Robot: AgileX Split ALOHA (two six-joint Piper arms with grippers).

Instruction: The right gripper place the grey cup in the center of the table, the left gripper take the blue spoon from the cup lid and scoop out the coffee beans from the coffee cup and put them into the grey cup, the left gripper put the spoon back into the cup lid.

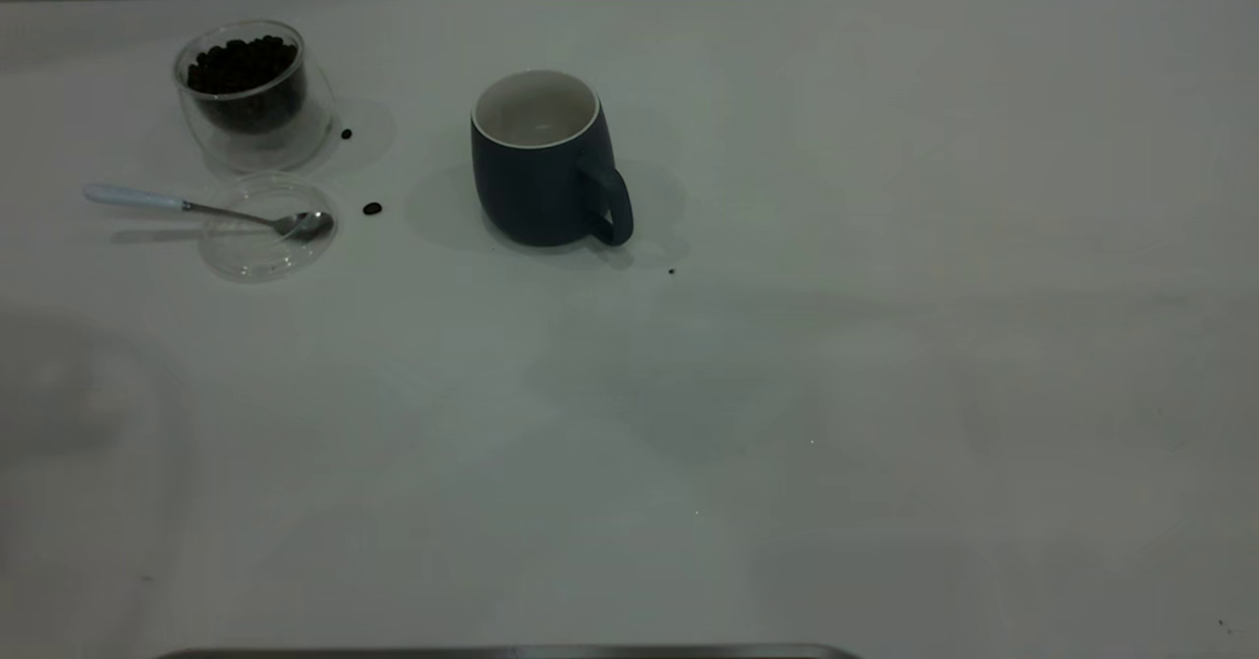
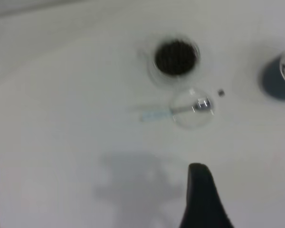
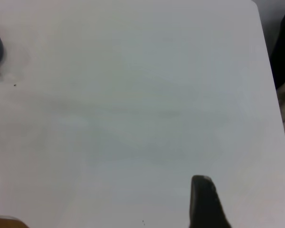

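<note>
Two stray beans (image 1: 372, 209) lie on the worktop (image 1: 787, 393) between the bean-filled glass cup (image 1: 246, 93) and upright mug (image 1: 546, 162). Spoon (image 1: 197, 209) rests across the lid (image 1: 266, 228). Whether the left arm's fingers (image 2: 202, 199) are open, I cannot tell; the right arm's are partly open.

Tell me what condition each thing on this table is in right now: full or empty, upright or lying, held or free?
coffee cup: upright, holds coffee beans, free.
grey cup: upright, holds a few beans, free.
cup lid: flat on the table, spoon bowl resting in it.
blue spoon: lying down, handle sticking out past the lid, free.
stray beans: loose on the table.
left tool: above the table, holding nothing.
right tool: above bare table, holding nothing.
</note>
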